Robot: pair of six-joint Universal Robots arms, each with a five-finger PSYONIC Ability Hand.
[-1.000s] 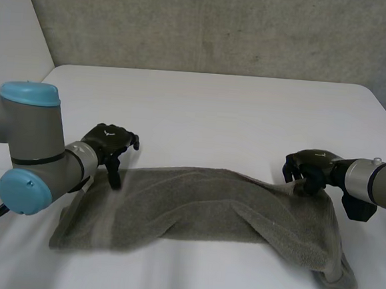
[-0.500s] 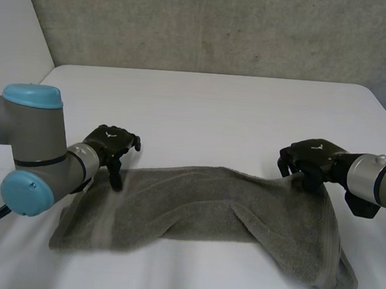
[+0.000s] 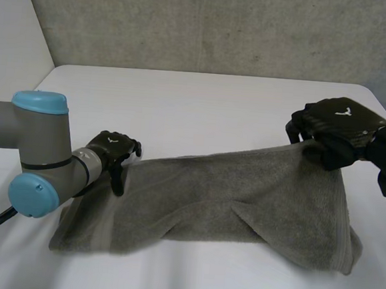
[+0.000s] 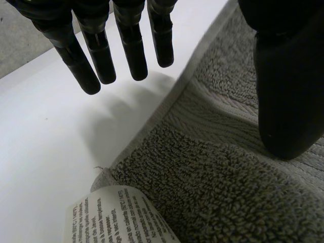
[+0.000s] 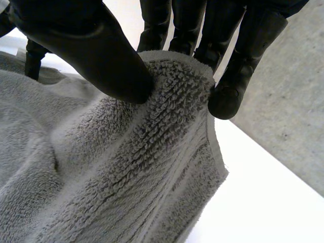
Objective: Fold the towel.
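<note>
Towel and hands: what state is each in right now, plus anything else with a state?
towel: rumpled, mostly lying on the table, far right corner raised off it
right hand: shut on the towel's raised corner, thumb against fingers
left hand: open, thumb on the towel's far left edge, fingers straight over bare table
label: exposed at the towel's edge

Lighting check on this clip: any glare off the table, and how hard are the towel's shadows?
Head view: diffuse light, no glare on the table; the towel throws only a soft shadow along its near edge. Left wrist view: the towel's label is bright, its print not washed out. Right wrist view: the corner pinched by the right hand is evenly lit.
</note>
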